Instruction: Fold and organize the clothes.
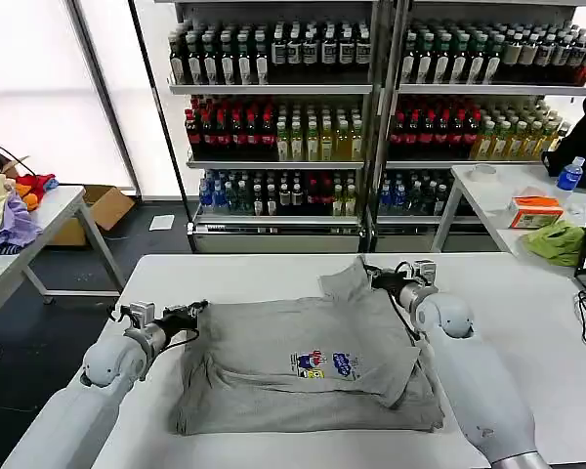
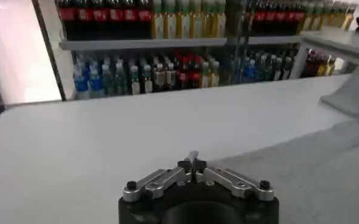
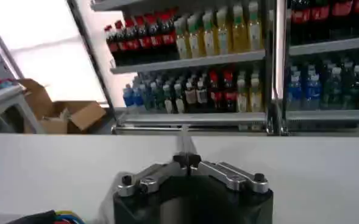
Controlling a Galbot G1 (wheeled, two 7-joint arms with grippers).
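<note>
Now both arms reach forward low, left gripper (image 1: pixel 197 312) and right gripper (image 1: pixel 368 277) each pinching the grey shirt's (image 1: pixel 293 366) edge.

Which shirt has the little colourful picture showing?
The grey shirt on the table; its print faces up, while its lower layer only peeks out along the near edge.

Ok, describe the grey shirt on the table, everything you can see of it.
The grey shirt is light grey, soft cotton by its look, lying flat on the white table, with a small multicoloured print facing up. One side is folded over the body and a flap sticks up at its far edge. The left gripper is at its left edge, the right gripper at the raised flap, both shut.
</note>
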